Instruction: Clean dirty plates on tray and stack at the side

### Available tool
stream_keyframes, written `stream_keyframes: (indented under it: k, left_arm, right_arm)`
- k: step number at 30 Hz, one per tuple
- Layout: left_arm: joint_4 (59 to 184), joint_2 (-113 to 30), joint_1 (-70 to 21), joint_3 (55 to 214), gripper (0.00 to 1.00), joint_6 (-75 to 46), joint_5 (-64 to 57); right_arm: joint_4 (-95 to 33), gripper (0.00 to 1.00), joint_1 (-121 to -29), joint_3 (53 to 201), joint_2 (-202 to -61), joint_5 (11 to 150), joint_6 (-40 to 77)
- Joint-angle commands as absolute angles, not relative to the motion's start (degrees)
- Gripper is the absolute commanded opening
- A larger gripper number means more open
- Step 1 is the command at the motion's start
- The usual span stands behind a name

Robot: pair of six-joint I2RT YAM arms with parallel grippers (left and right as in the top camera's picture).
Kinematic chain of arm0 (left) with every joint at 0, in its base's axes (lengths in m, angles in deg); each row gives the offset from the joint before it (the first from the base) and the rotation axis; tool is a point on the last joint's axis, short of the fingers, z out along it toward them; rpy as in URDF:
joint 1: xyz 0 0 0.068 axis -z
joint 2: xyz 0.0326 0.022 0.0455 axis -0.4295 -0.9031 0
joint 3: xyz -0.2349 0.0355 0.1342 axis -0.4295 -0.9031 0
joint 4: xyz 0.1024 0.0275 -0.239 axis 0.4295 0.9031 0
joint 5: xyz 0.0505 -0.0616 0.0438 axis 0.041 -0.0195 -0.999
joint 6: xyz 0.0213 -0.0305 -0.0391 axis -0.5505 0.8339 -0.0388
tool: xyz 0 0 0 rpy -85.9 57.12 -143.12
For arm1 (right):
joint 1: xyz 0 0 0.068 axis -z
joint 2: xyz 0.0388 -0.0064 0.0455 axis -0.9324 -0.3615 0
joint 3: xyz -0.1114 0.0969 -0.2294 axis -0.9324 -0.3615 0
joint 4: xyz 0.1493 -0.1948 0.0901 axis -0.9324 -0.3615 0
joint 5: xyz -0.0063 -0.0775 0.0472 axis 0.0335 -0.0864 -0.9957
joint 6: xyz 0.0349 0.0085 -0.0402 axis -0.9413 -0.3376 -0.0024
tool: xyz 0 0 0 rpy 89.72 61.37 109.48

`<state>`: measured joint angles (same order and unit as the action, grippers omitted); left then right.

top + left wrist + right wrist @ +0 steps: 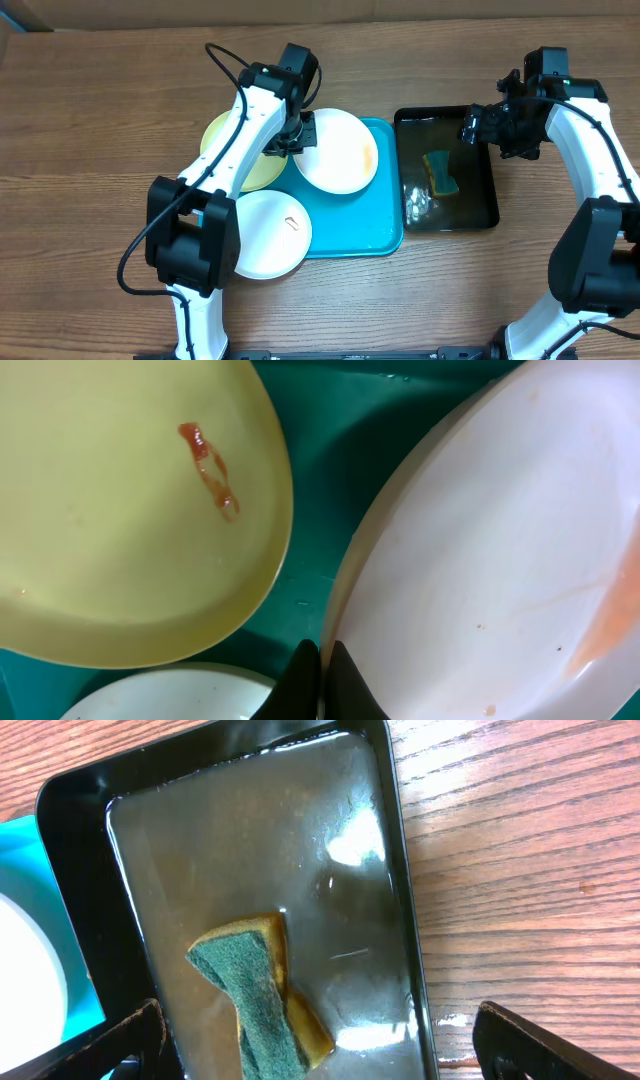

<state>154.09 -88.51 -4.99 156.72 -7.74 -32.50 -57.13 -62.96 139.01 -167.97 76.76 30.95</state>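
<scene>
The turquoise tray (385, 238) lies mid-table. A white plate (340, 150) with an orange smear at its right is held above it, tilted; it also shows in the left wrist view (500, 560). My left gripper (298, 135) is shut on this plate's left rim (322, 678). The yellow-green plate (222, 140) lies to the left, with a red smear (210, 470). A second white plate (265, 235) lies at the tray's front left edge. My right gripper (490, 125) is open and empty, its fingers (320, 1055) spread above the black tray.
A glossy black tray (492, 218) holding shallow water stands right of the turquoise tray. A green-and-yellow sponge (440, 172) lies in it, also in the right wrist view (260, 1005). A small patch of glare (417, 203) sits at its left side.
</scene>
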Motion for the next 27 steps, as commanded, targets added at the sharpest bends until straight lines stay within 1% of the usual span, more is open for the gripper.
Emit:
stream_keyframes:
  k: [1, 14, 20, 23, 27]
  left_arm:
    - [154.6, -88.1, -5.2, 159.8, 0.04, -8.9, -33.0]
    - [156.3, -88.0, -1.1, 165.2, 0.04, -8.8, -34.3]
    - [156.0, -88.1, 0.8, 166.7, 0.04, -8.4, -34.2]
    - [155.5, -88.1, 2.2, 167.2, 0.04, -8.5, -34.8]
    - [154.8, -88.1, 4.5, 167.7, 0.04, -8.5, -37.0]
  right_arm:
    - [-56.8, 1.00, -63.1, 139.5, -167.7, 76.5, 30.7]
    - [-56.6, 1.00, -63.1, 139.5, -167.7, 76.4, 30.7]
    - [-54.2, 1.00, -62.9, 139.5, -167.7, 75.6, 30.9]
    - [-53.5, 1.00, -61.2, 139.5, -167.7, 75.5, 30.6]
    - [-51.6, 1.00, -56.3, 139.5, -167.7, 75.3, 27.9]
